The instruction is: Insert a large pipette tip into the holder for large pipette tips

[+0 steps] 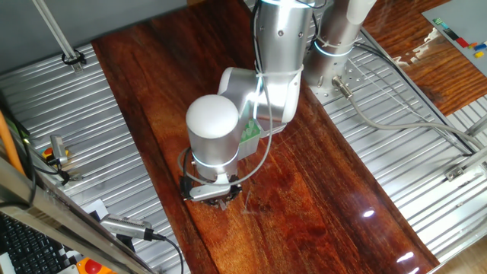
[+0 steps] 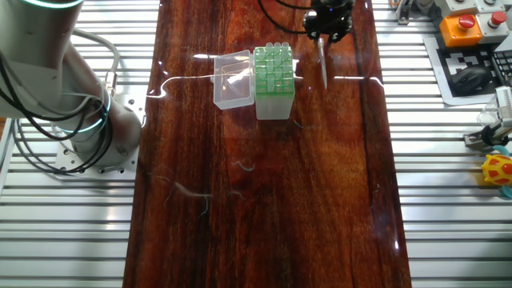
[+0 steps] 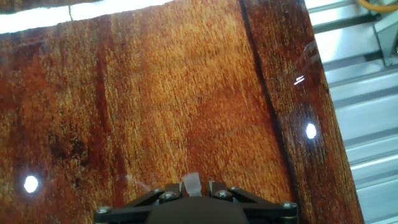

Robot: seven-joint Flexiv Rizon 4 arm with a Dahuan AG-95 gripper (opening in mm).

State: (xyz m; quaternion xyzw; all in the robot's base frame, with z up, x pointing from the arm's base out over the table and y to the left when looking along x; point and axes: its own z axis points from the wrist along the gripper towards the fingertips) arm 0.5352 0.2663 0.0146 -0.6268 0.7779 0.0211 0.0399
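The holder for large pipette tips [image 2: 272, 70] stands on the wooden table, its green rack up and its translucent lid [image 2: 232, 78] open to the left. In one fixed view only a green corner of the holder [image 1: 251, 133] shows behind the arm. My gripper [image 2: 328, 30] is to the right of the holder, apart from it. The large pipette tip [image 2: 322, 66] runs as a thin clear cone from the gripper toward the table's middle. In the hand view my gripper [image 3: 194, 186] has its jaws close together on a translucent piece of the tip [image 3: 193, 183], low over the wood.
The dark wooden table [image 2: 264, 200] lies between ribbed metal surfaces [image 2: 448, 160]. The robot base [image 2: 88, 120] with cables stands on the left side. A control box with a red button [image 2: 464, 24] and a yellow toy [image 2: 498, 170] sit on the right side.
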